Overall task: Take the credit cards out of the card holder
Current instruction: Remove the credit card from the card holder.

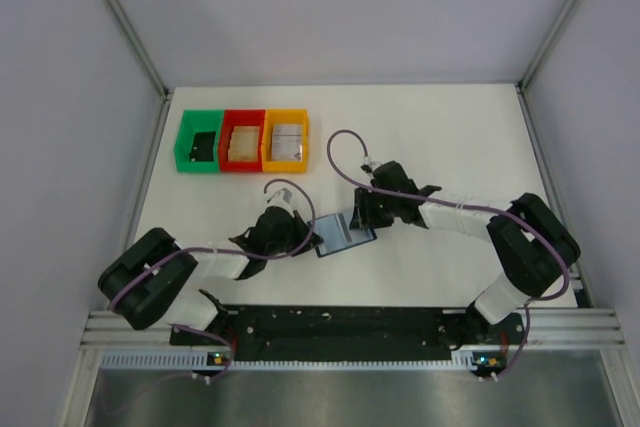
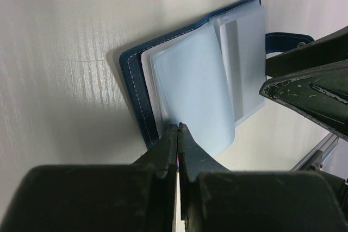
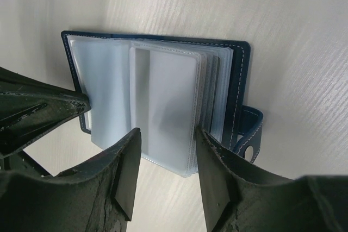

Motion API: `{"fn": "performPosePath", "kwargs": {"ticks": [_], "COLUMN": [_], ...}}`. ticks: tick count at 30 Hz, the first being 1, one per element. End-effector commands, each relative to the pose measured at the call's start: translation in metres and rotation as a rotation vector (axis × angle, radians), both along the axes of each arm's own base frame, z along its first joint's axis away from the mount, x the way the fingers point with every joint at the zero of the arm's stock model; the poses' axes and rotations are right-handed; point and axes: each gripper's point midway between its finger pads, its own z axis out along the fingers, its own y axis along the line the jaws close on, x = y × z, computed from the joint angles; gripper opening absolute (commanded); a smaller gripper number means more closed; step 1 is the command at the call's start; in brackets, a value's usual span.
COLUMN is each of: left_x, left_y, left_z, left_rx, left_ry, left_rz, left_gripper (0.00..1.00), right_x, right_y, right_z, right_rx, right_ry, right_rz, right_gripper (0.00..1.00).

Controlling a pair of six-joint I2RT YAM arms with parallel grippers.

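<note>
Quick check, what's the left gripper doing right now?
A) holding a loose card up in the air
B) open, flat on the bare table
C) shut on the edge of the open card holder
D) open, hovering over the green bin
C: in the left wrist view the left gripper has its jaws pressed together on the near edge of the card holder, which lies open on the table.

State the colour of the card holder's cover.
The card holder is dark blue with pale edge stitching; best in right wrist view.
</note>
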Motion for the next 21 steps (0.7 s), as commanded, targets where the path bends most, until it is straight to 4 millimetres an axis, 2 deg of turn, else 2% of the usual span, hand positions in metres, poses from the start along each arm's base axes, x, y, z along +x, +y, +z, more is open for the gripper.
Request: {"fn": "performPosePath", "kwargs": {"ticks": [1,9,15,17,21], "left_x": [0.004,0.003,0.004,0.004,0.004], "left_y": [0.0,-0.003,-0.004,-0.004,-0.005], "left_z": [0.0,0.0,0.003,0.004,0.006], "left_rx": [0.023,0.018,0.008,0.005,-0.003], "left_ry": [-0.011,-0.009,-0.015,-0.021,-0.026], "left_rz": [-0.009,-0.022,-0.025,-0.026,-0.029], "left_gripper": [0.0,0.0,0.0,0.0,0.0], "right_x": [0.003,0.0,-0.01,-0.008,-0.007], "right_y": [0.013,0.021,0.041,0.05,0.058], "right_z": [0.015,0.033,0.059,0.07,0.073], "right_rx": [0.076,0.136,0.246,0.286,0.302], "right_ry": [-0.027,-0.039,-0.051,-0.079,-0.075], "right_rz": [0.041,0.067,0.139,0.159,0.175], "right_gripper": [0.44,0.36,0.34,0.35,0.35]}}
